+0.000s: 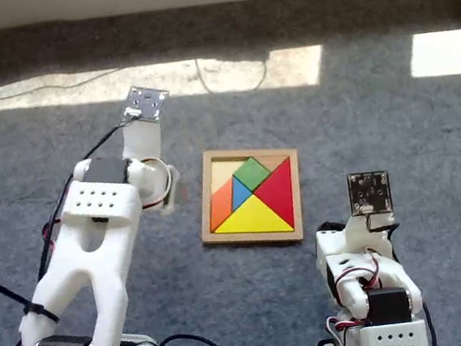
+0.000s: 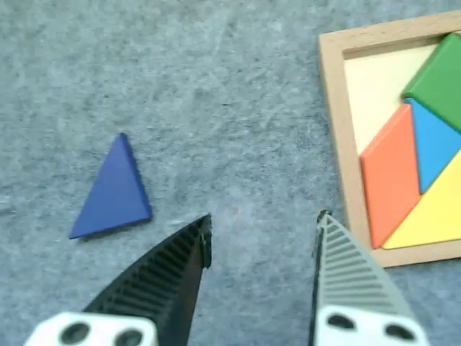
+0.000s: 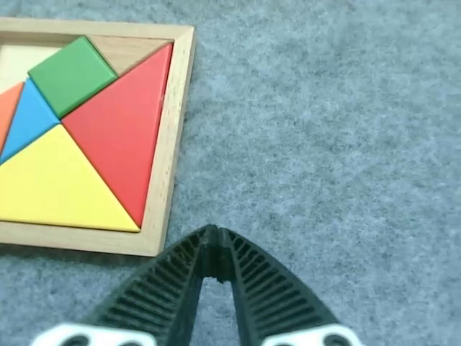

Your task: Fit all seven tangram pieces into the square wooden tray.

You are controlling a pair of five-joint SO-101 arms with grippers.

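**Two arms, one tray, grey carpet (image 1: 396,111).**

**Left:** the left arm (image 1: 92,239) carries the left hand (image 2: 264,223) over bare carpet. Its two fingers are spread wide and hold nothing. One dark blue triangle (image 2: 112,191) lies flat to one side of the fingers and the one square wooden tray (image 1: 250,239) to the other, so triangle and tray are well apart.

**Centre:** the tray holds five bright pieces:
- one orange parallelogram (image 1: 221,205)
- one light blue triangle (image 1: 239,193)
- one green square (image 1: 252,172)
- one red triangle (image 1: 277,187)
- one yellow triangle (image 1: 253,218)

One pale cream patch (image 1: 222,173) fills a corner; whether it is another piece or bare floor cannot be told. One brown triangular piece (image 3: 133,52) lies between the green square and the red triangle.

**Right:** the right arm (image 1: 372,291) holds the right hand (image 3: 216,238) just outside the tray's rim. Its two fingers are pressed together on nothing.
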